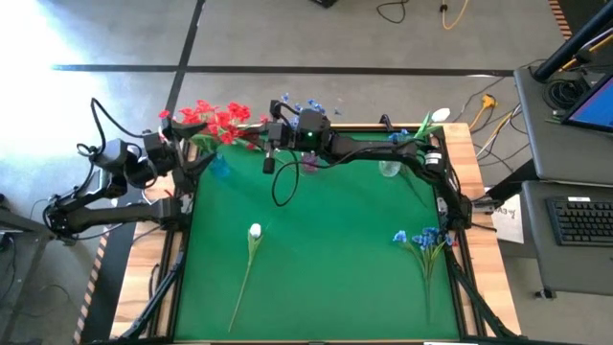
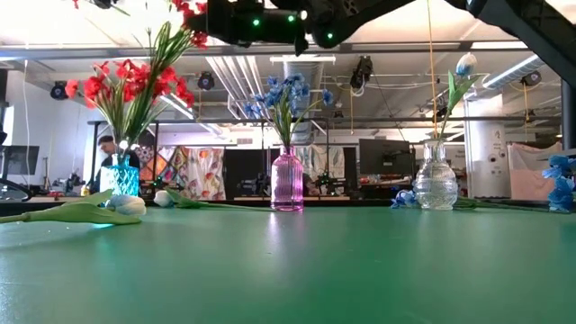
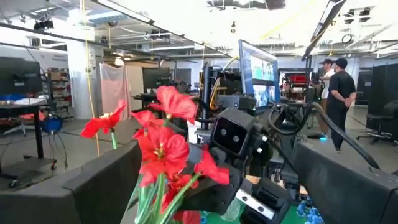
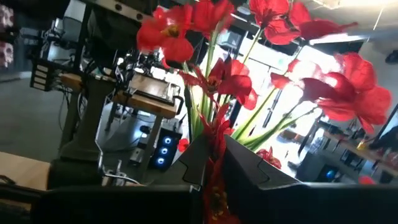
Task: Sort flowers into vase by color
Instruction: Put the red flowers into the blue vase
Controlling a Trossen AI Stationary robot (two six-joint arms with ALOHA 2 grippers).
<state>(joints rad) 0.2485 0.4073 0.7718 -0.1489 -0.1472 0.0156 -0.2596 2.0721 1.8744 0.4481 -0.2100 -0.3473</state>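
Note:
Red flowers stand in a teal vase at the table's far left. Blue flowers stand in a pink vase, and a white bud stands in a clear vase. A white tulip and blue flowers lie flat on the green mat. My right gripper reaches along the far edge into the red bunch and is shut on a red flower. My left gripper is open, with its fingers on either side of the red bunch. My right gripper pinches a red flower between its two fingers, at a red bloom on the stem. The fingers come about level from the table's right side, high above the mat. The flower stands roughly upright among the bunch, and its lower end is hidden by the fingers.
The three vases stand in a row near the far edge, and the right arm lies above them. Cables hang by the pink vase. The white tulip lies left of the middle, and the blue flowers lie near the right edge.

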